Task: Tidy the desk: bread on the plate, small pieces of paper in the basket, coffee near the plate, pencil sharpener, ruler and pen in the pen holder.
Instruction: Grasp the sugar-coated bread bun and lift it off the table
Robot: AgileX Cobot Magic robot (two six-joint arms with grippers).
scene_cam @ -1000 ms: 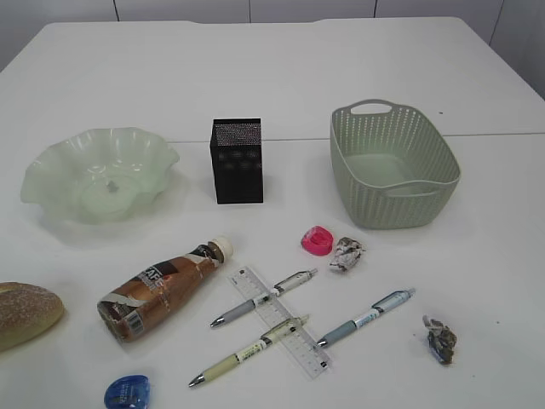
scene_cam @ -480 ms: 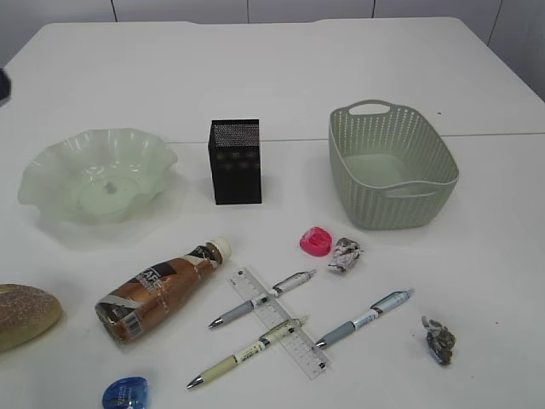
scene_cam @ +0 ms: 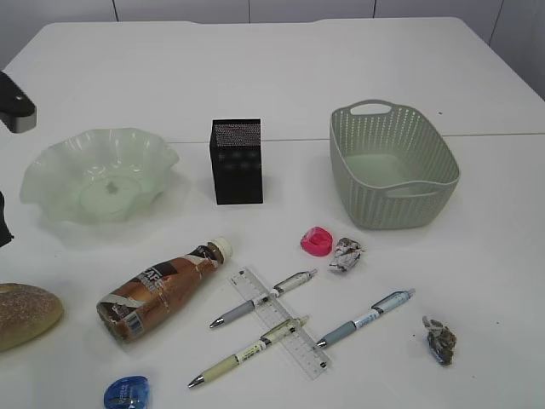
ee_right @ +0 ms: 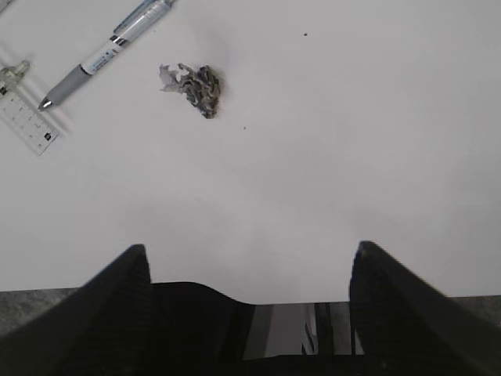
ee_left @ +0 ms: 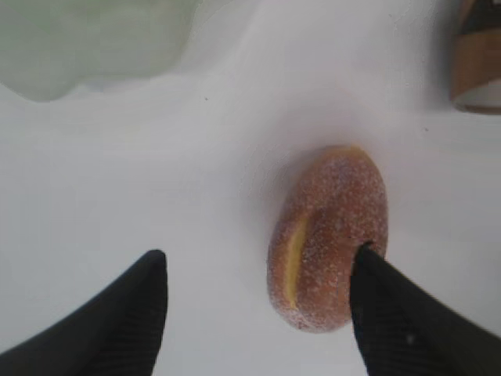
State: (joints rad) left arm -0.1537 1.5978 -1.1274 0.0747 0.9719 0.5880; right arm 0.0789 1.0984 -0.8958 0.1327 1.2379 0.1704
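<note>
Exterior view: taking the black mesh pen holder (scene_cam: 237,160) as the landmark on the white table (scene_cam: 281,68), the pale green ruffled plate (scene_cam: 98,175) sits to its left and the sage-green basket (scene_cam: 392,164) to its right, both empty. In front of the pen holder lie the brown coffee bottle (scene_cam: 163,288) on its side, the clear ruler (scene_cam: 278,320) with two pens across it, a third pen (scene_cam: 366,317) further right, a pink pencil sharpener (scene_cam: 316,241) touching one crumpled paper ball (scene_cam: 347,254), and a second paper ball (scene_cam: 441,340) well to the right. The bread (scene_cam: 25,313) rests at the left edge, a blue sharpener (scene_cam: 126,393) near the bottom edge.

Left wrist view: the left gripper (ee_left: 258,313) hangs over the bread (ee_left: 329,235) with its fingers (ee_left: 125,321) spread apart; the right-hand finger overlaps the roll's edge, and contact cannot be told.

Right wrist view: the right gripper (ee_right: 246,301) has its fingers (ee_right: 395,301) wide apart and empty, near the table edge, with the paper ball (ee_right: 196,86) ahead of it.
</note>
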